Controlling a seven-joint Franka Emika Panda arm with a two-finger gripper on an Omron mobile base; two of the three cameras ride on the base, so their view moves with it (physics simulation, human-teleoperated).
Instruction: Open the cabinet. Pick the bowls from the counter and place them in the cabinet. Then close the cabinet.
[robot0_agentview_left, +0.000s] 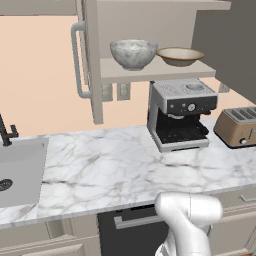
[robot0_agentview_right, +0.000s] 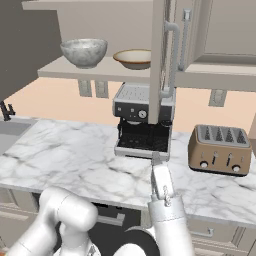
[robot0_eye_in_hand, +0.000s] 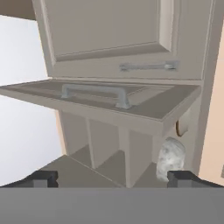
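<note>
A marble counter (robot0_agentview_left: 115, 165) lies below the open cabinet (robot0_agentview_left: 150, 70), both bowls (robot0_agentview_left: 133, 53) on its shelf (side by side); the gripper (robot0_eye_in_hand: 111, 179) hangs spread, holding nothing.

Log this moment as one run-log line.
cabinet: both doors open | marbled bowl, tan bowl: on cabinet shelf | gripper: open, empty | remaining: close doors

Open cabinet (robot0_eye_in_hand: 131, 100), marbled bowl (robot0_eye_in_hand: 171, 158) inside

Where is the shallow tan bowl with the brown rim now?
The shallow tan bowl sits on the open cabinet's lower shelf, right of the grey-white marbled bowl, above the espresso machine.
</note>
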